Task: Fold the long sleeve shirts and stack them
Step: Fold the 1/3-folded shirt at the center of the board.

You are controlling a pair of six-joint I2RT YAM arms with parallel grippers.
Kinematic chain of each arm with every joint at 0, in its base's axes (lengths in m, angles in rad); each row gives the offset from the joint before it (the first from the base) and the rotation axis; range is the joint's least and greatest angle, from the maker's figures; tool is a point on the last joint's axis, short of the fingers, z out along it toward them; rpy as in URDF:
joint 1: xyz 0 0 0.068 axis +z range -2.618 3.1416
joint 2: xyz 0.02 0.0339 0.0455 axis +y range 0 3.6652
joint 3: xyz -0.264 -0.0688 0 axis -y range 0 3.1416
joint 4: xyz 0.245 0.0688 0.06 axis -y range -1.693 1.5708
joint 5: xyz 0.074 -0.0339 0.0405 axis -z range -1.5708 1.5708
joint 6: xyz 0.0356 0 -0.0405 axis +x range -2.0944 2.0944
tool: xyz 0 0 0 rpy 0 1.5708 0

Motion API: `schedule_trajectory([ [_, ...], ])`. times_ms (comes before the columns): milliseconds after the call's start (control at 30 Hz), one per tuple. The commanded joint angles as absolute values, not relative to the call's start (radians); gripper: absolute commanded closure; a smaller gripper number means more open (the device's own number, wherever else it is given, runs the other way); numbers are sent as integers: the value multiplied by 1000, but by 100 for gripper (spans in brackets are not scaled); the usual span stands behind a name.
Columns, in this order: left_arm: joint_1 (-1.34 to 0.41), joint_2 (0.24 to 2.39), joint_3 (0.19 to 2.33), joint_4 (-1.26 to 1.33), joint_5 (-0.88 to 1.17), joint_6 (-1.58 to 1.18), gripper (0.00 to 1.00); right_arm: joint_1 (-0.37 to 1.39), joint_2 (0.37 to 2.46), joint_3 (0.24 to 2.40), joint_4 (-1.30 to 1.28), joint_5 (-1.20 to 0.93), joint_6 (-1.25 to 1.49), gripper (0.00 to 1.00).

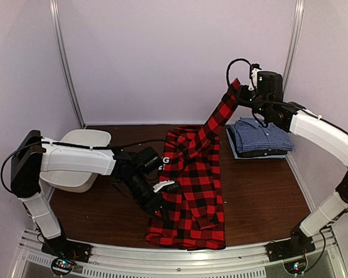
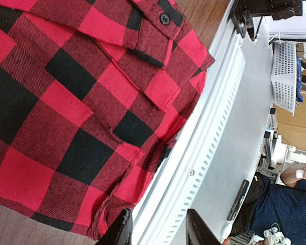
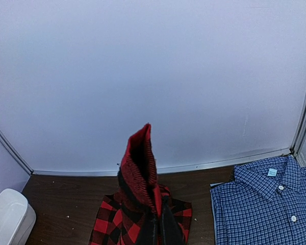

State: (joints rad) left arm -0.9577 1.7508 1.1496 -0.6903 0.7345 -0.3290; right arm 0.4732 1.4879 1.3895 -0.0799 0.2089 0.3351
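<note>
The red-and-black plaid flannel shirt (image 1: 191, 191) lies spread on the middle of the brown table (image 1: 261, 197). My right gripper (image 1: 239, 92) is shut on the end of its sleeve (image 3: 140, 168) and holds it high above the table's back right. The blue-and-white check shirt (image 1: 260, 138) lies folded at the back right; it also shows in the right wrist view (image 3: 262, 204). My left gripper (image 1: 165, 188) is open at the plaid shirt's left edge; in the left wrist view its fingers (image 2: 120, 232) frame the hem corner (image 2: 99, 214) and the table rail.
A white plastic tub (image 1: 78, 156) stands at the left behind my left arm. The white slotted rail (image 1: 174, 258) runs along the near edge. Light walls close the back and sides.
</note>
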Motion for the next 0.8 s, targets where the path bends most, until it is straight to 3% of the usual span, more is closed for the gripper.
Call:
schedule_trajectory([
  [0,-961,1748,1193,-670,755,-310,63,462,1466,1385,-98,209,324,100],
  [100,-948,1750,1204,-638,732,-332,66,464,1454,1374,-107,172,323,100],
  [367,-800,1778,1318,-475,597,-468,76,491,1428,1312,-117,-165,321,100],
  [767,-698,1998,1560,-387,492,-543,89,701,1352,1177,-209,-308,353,100],
])
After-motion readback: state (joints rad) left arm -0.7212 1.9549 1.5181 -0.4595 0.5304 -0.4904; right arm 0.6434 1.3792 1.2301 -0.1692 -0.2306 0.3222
